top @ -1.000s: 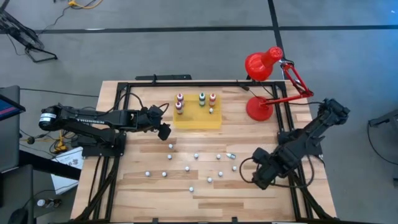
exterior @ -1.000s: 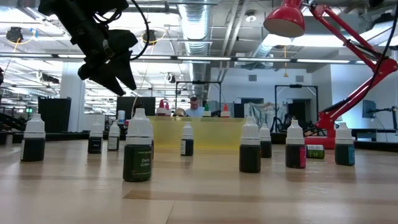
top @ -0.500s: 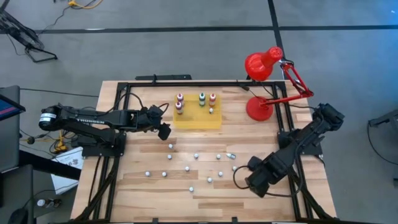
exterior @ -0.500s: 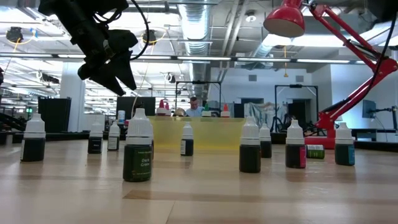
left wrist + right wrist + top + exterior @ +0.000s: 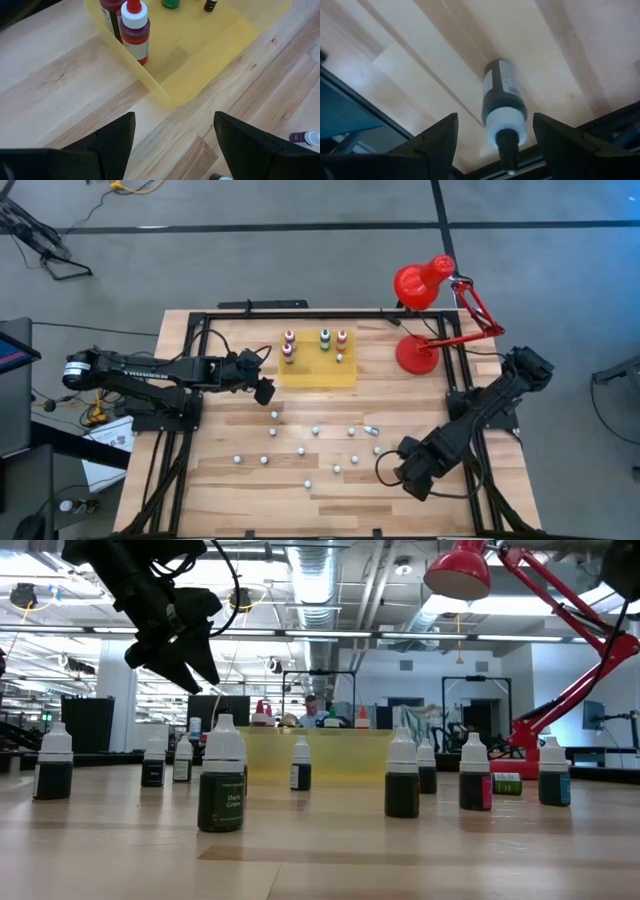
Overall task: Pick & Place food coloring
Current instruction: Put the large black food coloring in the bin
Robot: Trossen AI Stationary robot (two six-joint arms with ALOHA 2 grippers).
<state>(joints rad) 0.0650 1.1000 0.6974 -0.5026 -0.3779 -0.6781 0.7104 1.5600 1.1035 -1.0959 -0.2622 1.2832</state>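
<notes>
I've got the right end effector (image 5: 428,470) low over the bench (image 5: 330,490), fingers spread wide around nothing, lined up on one dark food coloring bottle (image 5: 503,107) standing just ahead; left end effector (image 5: 266,391) hangs open beside the yellow bin (image 5: 318,370); my worry is a finger clipping the bottle and tipping it, or bumping its neighbours (image 5: 338,469), since they look light and top-heavy.

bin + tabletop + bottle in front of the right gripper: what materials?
Yellow bin: likely thin translucent plastic or silicone; wood grain shows faintly through, smooth rounded corner. Tabletop: wood planks, satin finish, visible grain and seams. Bottle: probably plastic, dark contents, matte white cap. The right gripper is open around it; the left gripper hangs open by the bin.
</notes>
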